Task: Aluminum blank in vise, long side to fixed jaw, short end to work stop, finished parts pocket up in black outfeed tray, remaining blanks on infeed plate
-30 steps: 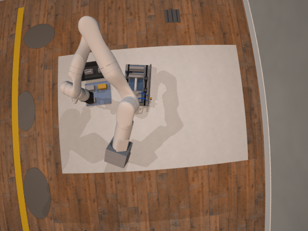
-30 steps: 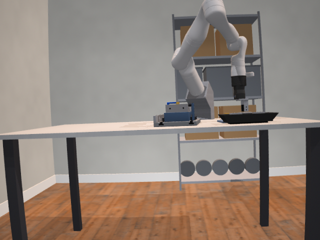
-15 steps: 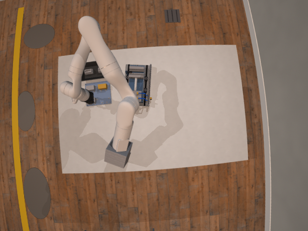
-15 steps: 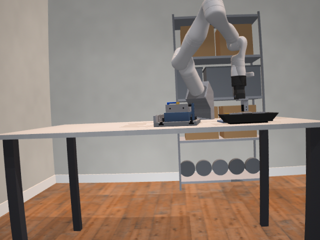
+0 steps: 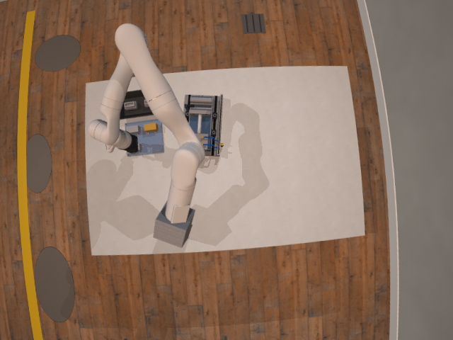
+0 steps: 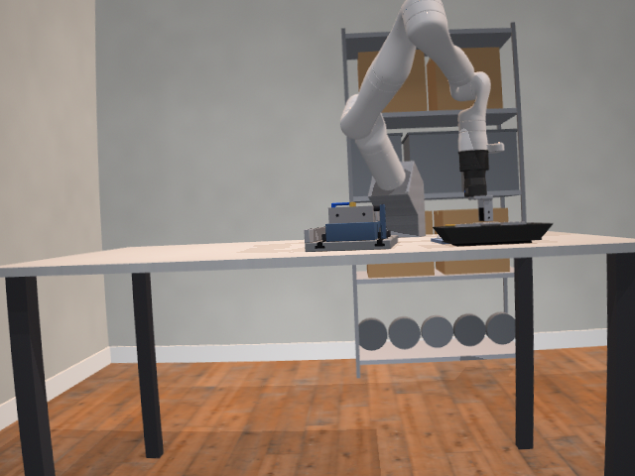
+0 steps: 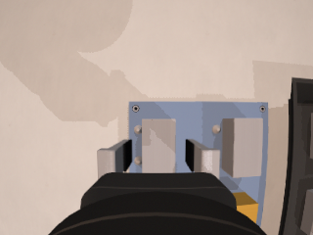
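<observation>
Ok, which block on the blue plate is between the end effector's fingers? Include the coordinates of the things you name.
The gray block (image 7: 158, 144) beside two pins; the other gray (image 7: 247, 147) and the yellow (image 7: 246, 211) lie outside them.

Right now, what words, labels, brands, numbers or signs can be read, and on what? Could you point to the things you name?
No readable text in any view.
White jointed robot arm (image 5: 155, 88) (image 6: 392, 71): no lettering made out.
Brown cardboard boxes (image 6: 392, 81): no printing made out.
Blue metal infeed plate (image 5: 155, 140) (image 7: 196, 110): screws and pins, no characters made out.
</observation>
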`<state>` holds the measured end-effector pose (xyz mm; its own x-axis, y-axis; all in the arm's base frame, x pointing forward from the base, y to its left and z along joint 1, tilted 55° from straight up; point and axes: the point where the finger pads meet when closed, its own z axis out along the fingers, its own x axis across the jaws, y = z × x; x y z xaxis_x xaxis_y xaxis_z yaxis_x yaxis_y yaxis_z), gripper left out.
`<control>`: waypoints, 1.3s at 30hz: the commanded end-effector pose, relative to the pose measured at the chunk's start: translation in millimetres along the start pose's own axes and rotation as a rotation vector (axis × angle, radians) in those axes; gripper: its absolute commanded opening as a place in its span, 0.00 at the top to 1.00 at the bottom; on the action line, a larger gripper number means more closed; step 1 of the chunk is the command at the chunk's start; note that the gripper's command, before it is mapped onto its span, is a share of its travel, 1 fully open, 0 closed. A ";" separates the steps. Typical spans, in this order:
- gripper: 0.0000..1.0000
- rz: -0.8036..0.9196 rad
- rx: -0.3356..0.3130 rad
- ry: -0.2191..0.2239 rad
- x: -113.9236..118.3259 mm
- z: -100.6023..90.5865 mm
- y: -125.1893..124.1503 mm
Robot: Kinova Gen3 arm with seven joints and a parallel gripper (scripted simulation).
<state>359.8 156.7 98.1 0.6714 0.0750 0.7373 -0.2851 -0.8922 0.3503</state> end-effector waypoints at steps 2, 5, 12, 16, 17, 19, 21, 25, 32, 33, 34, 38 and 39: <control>0.00 0.000 0.001 0.000 0.1 -0.3 -0.5; 0.00 0.000 0.001 0.000 0.1 0.2 -0.5; 0.00 0.000 0.001 0.000 0.1 1.6 -0.5; 0.00 0.000 0.001 0.000 0.1 2.6 -0.5; 0.00 0.000 0.001 0.000 0.1 2.9 -0.5; 0.00 0.000 0.001 0.000 0.1 3.7 -0.5; 0.00 0.000 0.001 0.000 0.1 4.5 -0.5; 0.00 0.000 0.001 0.000 0.1 6.1 -0.5; 0.00 0.000 0.001 0.000 0.1 8.2 -0.5; 0.00 0.000 0.001 0.000 0.1 8.6 -0.5; 0.00 0.000 0.001 0.000 0.1 9.0 -0.5; 0.00 0.000 0.001 0.000 0.1 10.4 -0.5; 0.00 0.000 0.001 0.000 0.1 10.7 -0.5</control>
<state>367.2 152.6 92.3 0.6708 0.0749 0.7379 -0.2843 -0.8929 0.3491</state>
